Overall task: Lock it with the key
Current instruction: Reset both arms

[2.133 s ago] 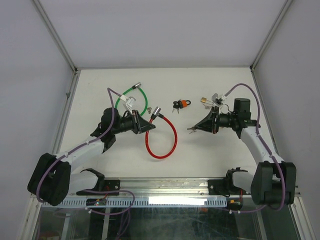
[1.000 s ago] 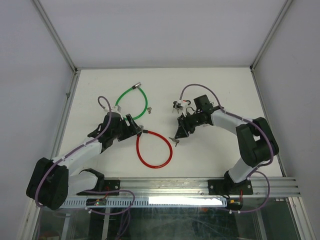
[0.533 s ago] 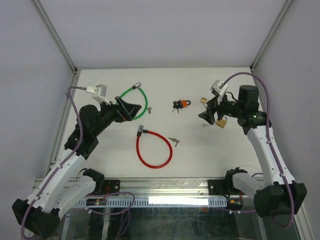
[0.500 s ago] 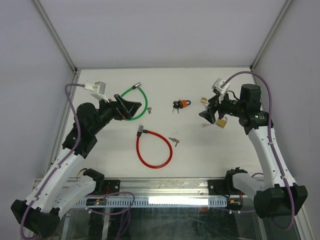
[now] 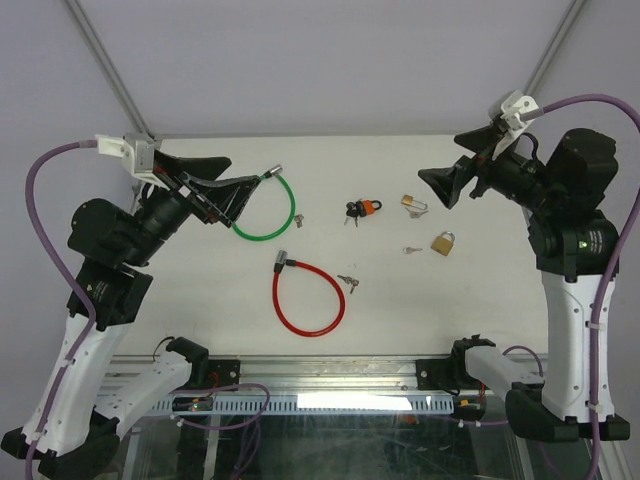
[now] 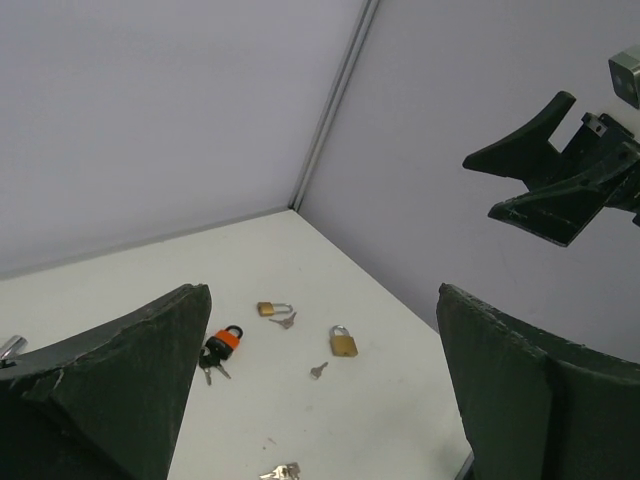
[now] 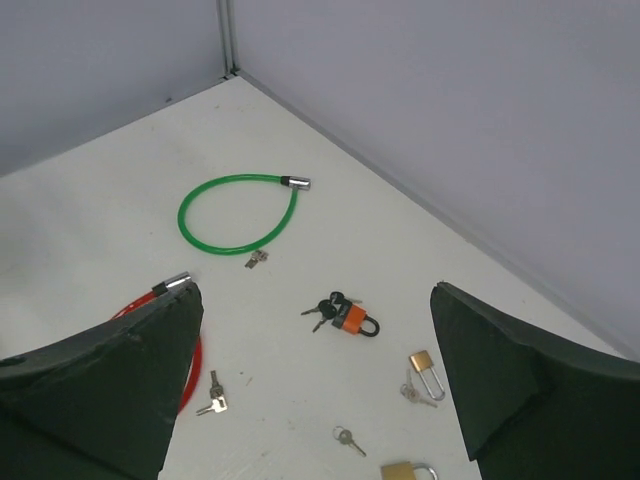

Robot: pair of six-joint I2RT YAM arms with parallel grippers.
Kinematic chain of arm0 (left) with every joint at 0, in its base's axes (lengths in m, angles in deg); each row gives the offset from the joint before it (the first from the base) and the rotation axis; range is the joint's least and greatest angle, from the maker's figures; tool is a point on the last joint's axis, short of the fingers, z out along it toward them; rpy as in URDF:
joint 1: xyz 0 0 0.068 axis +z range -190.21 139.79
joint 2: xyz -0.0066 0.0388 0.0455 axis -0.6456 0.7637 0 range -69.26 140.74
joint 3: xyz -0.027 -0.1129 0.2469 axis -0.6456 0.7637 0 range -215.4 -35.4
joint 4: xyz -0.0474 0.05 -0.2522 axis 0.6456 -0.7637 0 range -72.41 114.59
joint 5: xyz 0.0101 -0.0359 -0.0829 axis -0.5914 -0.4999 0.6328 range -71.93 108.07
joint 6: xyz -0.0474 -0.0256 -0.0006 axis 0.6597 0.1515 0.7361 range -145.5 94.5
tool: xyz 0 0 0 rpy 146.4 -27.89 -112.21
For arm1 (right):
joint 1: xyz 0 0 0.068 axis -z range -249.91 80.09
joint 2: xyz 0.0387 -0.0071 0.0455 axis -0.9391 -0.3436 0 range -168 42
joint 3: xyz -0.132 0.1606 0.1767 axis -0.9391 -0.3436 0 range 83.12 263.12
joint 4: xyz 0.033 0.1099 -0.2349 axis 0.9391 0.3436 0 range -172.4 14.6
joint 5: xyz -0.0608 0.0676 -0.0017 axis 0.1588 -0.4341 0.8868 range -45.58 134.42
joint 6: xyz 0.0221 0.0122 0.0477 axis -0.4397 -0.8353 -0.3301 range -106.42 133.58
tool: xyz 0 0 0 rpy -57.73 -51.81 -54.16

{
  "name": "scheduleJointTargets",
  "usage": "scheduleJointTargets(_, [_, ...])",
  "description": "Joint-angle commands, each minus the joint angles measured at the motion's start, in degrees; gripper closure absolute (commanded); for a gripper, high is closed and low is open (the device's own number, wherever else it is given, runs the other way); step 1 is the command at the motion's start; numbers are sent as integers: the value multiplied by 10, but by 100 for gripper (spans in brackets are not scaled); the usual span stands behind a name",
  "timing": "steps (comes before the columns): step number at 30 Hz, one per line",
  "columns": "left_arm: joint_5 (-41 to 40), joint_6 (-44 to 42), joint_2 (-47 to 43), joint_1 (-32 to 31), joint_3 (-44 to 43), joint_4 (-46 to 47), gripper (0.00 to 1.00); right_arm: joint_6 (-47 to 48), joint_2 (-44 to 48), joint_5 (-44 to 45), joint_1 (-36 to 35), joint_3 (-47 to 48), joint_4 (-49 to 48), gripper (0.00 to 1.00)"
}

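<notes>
Top external view: left jaws and right jaws both gape wide, gripping nothing — small brass padlock (image 5: 441, 243) and loose silver key (image 5: 410, 250) lie just apart on the white tabletop (image 5: 420, 310).

White table (image 5: 440, 310) carried green cable lock (image 5: 262, 208) upper left, red cable lock (image 5: 310, 298) ctr, orange padlock (image 5: 366, 208) w/ keys, open brass padlock (image 5: 412, 203) & shut brass padlock (image 5: 442, 242) at right, loose keys (image 5: 347, 281) btwn.
</notes>
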Motion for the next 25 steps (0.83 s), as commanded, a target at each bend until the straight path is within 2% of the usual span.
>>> scheduleJointTargets(1, [21, -22, -12, 1, -33, -11, 1, -98, 3, -2, 6, 18, 13, 0])
scheduleJointTargets(10, [14, -31, -25, 1, -31, -12, 1, -162, 21, 63, 5, 13, 17, 0])
scheduleJointTargets(25, [7, -33, -19, 1, 3, -2, 1, -119, 29, 74, 5, -9, 23, 0])
